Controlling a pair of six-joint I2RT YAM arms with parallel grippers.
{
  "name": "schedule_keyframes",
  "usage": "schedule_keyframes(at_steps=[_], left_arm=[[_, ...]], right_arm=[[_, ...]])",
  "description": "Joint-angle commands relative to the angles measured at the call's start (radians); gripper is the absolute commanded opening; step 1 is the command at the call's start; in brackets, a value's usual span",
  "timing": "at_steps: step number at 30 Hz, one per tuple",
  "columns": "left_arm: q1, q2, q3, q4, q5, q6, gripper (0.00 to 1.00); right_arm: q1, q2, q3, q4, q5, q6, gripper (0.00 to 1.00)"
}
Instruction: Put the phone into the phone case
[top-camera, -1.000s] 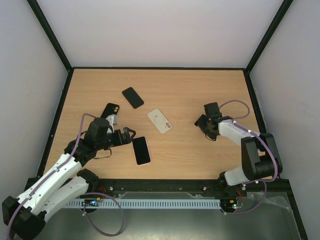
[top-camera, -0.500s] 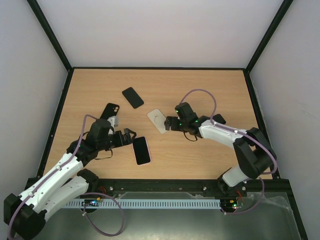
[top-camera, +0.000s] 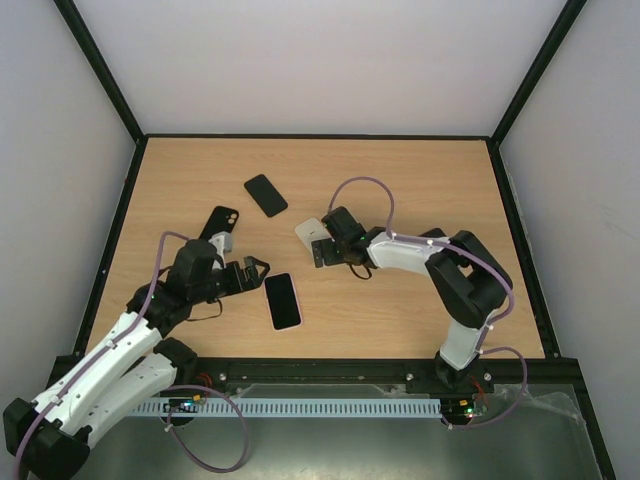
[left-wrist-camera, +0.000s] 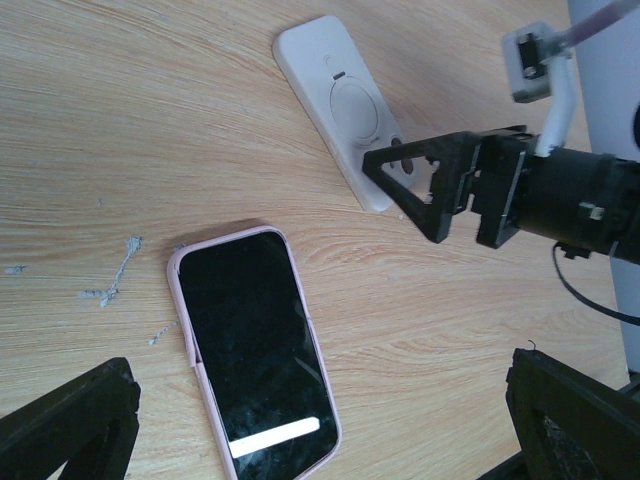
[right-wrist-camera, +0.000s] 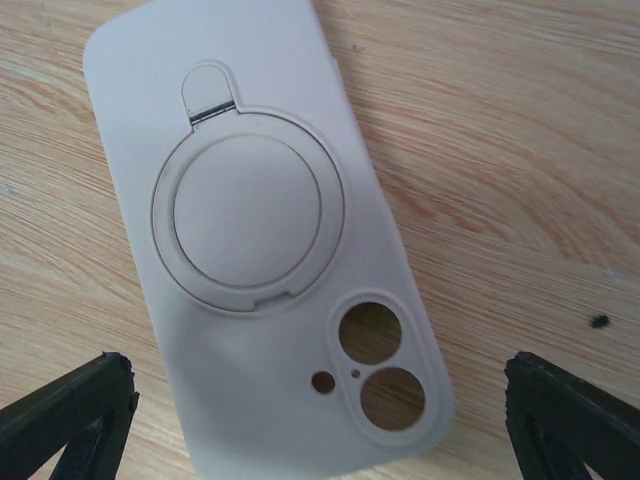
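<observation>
White phone case (right-wrist-camera: 262, 250) lying flat, directly beneath right gripper (top-camera: 318, 251), jaws spread wide either side

Bright, even light — soft shadows, sharp focus.

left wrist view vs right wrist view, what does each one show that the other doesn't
Only the left wrist view shows the black-screened phone in a pink case and the black right arm. Only the right wrist view shows the round camera cutouts in full. Both show the white plastic phone case with its ring stand, lying on the light wooden table.
</observation>
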Motion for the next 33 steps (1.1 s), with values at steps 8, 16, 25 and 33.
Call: schedule_keyframes(at_steps=[8, 16, 25, 33], left_arm=[[0.005, -0.019, 0.004, -0.028, 0.017, -0.019, 0.99], [0.006, -0.043, 0.002, -0.031, 0.024, -0.023, 0.97], [-0.019, -0.038, -0.117, 0.142, 0.052, -0.039, 0.86], [-0.179, -0.027, -0.142, 0.29, -0.127, 0.002, 0.8]], right_arm=[[0.087, 0.162, 0.11, -0.088, 0.097, -0.091, 0.98], [0.09, 0.095, 0.056, -0.08, 0.094, -0.061, 0.83], [0.091, -0.028, -0.001, -0.123, 0.064, -0.018, 0.68], [0.09, -0.244, -0.096, -0.197, -0.105, 0.049, 0.68]])
